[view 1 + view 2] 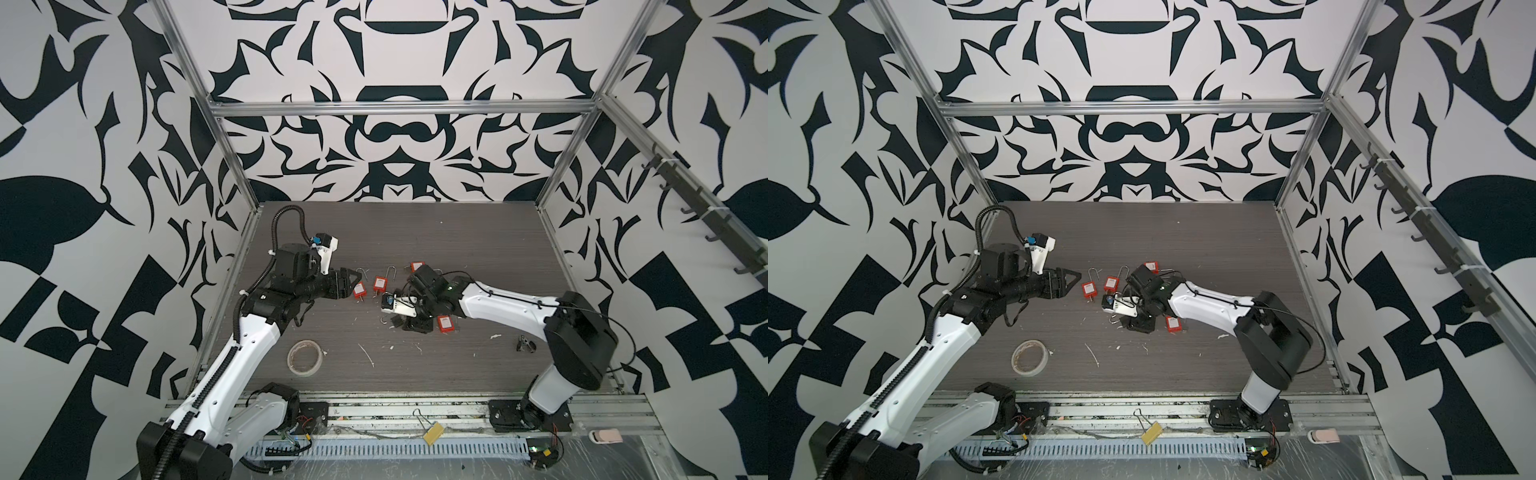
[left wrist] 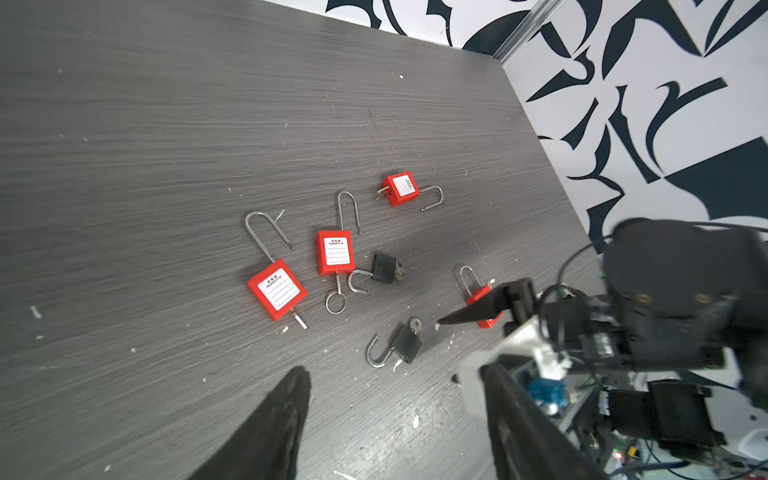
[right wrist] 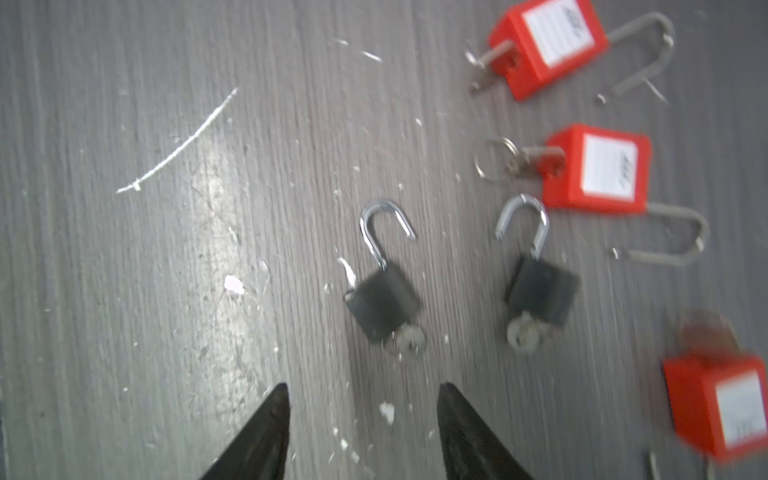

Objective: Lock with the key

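In both top views, with 12 o'clock at the back wall, the left gripper (image 1: 352, 277) hovers at 9 o'clock of the centre of the table (image 1: 457, 241). Its tips are aimed at 2 red padlocks (image 1: 360, 289) lying side by side just past them. The right gripper (image 1: 405, 323) sits low at about 5 o'clock of that pair, and its wrist covers most of what lies below. A tape roll (image 1: 305, 357) rests at 7 o'clock of the table, well apart from the locks.

In the left wrist view, 12 o'clock is the way the fingers point. The left jaws stand apart with nothing between them. The black padlock (image 2: 407, 343) lies flat just ahead at 12 o'clock, its shackle (image 2: 376, 353) swung open and the key (image 2: 414, 324) in its body. A second black padlock (image 2: 384, 269) lies farther out at 12 o'clock, also open and keyed. 3 red ones spread beyond, from 11 to 12 o'clock. At 1 o'clock a finger (image 2: 478, 309) of the right gripper half hides a 4th, its tip just beside the key.

The right wrist view is blurred. The right jaws stand apart and empty. The black padlock lies near at 12 o'clock, key end toward the fingertips, not touching them. The second lies at 1 o'clock.
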